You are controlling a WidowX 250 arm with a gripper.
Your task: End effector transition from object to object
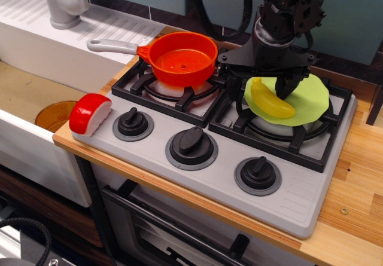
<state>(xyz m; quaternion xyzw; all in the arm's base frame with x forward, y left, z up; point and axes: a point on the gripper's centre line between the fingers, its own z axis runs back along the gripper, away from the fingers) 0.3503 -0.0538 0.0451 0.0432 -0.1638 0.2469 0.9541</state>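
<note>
The yellow toy banana (272,101) lies on a lime-green plate (311,98) on the right burner. My black gripper (260,85) hangs just above and behind the banana's far end. Its fingers are spread wide on the crossbar, open and holding nothing. The right finger (287,86) points down onto the plate beside the banana. The left finger is partly hidden against the dark burner grate. The sushi piece (90,113), red top over a white base, sits on the stove's front left corner, far left of the gripper.
An orange pan (182,57) with a grey handle (114,46) sits on the left burner between the plate and the sushi. Three black knobs (191,146) line the stove front. A white sink (36,51) with a faucet (63,3) lies to the left. The wooden counter (353,218) is at the right.
</note>
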